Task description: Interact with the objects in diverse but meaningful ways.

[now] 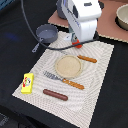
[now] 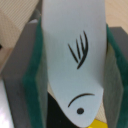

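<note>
A flat white fish (image 2: 75,60) with black fin and mouth lines fills the wrist view. My gripper (image 2: 74,80) is shut on it, with green pads (image 2: 35,75) pressing both its sides. In the exterior view the gripper (image 1: 77,44) hangs over the far edge of the cream placemat (image 1: 95,95), just beyond the round tan plate (image 1: 68,66). The grey long-handled saucepan (image 1: 46,33) sits at the mat's far corner, towards the exterior view's left. A yellow rectangular box (image 1: 27,82) lies on the mat's near left edge. The brown sausage (image 1: 55,94) lies near the front.
A wooden-handled fork (image 1: 62,80) lies in front of the plate and a knife (image 1: 86,58) behind the plate. A tan bowl (image 1: 122,15) stands on a brown board at the back right. A black cable loops from the arm around the saucepan.
</note>
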